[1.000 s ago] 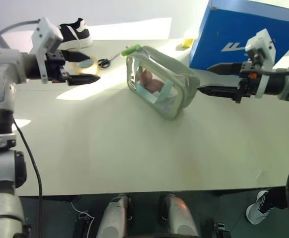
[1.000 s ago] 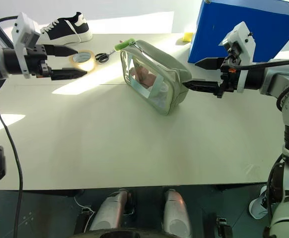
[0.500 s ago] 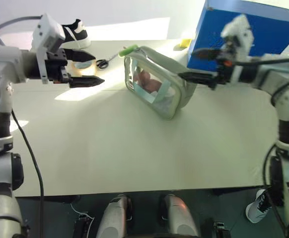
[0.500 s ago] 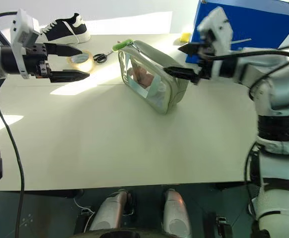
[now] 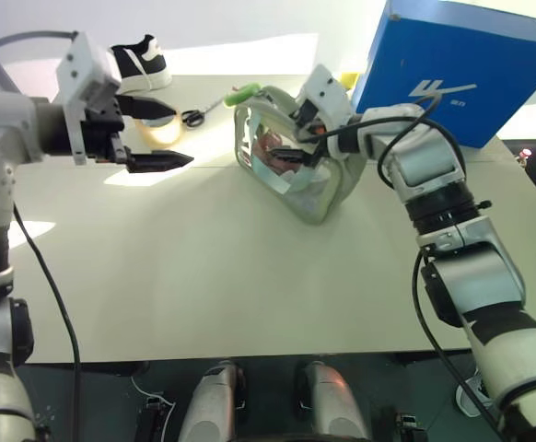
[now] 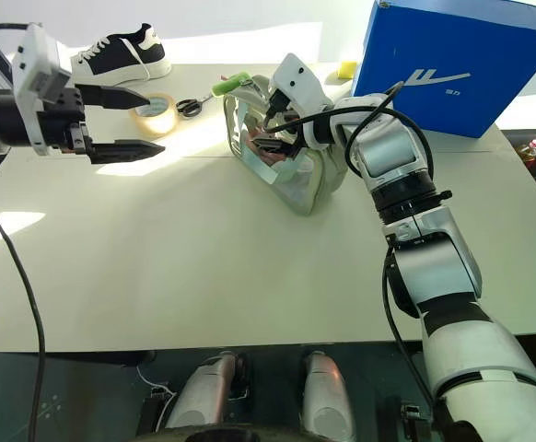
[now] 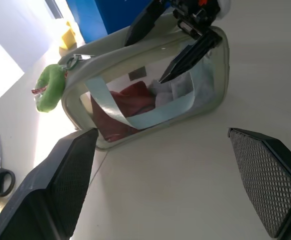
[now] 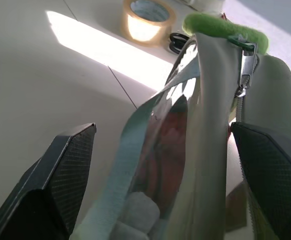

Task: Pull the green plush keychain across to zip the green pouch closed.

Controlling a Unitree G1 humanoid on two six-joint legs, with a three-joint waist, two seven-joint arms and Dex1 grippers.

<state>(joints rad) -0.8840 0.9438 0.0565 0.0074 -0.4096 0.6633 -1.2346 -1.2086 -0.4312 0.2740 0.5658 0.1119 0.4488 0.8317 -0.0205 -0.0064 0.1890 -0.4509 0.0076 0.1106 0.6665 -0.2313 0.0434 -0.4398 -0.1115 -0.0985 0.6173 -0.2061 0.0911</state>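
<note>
Okay, I see the green pouch [image 5: 300, 170] standing on the table [image 5: 250, 276], near the blue box [image 5: 452, 69]. The green plush keychain [image 5: 243, 92] hangs at the pouch's far-left top end, on the zipper pull. My right gripper [image 6: 270, 118] is over the pouch, jaws wide, one finger on each side of the top edge, gripping nothing. My left gripper [image 5: 157, 133] hovers well apart on the left, jaws wide too, empty. Tape roll [image 6: 155, 109], scissors [image 6: 191, 106] and a shoe [image 6: 121, 53] lie beyond it.
</note>
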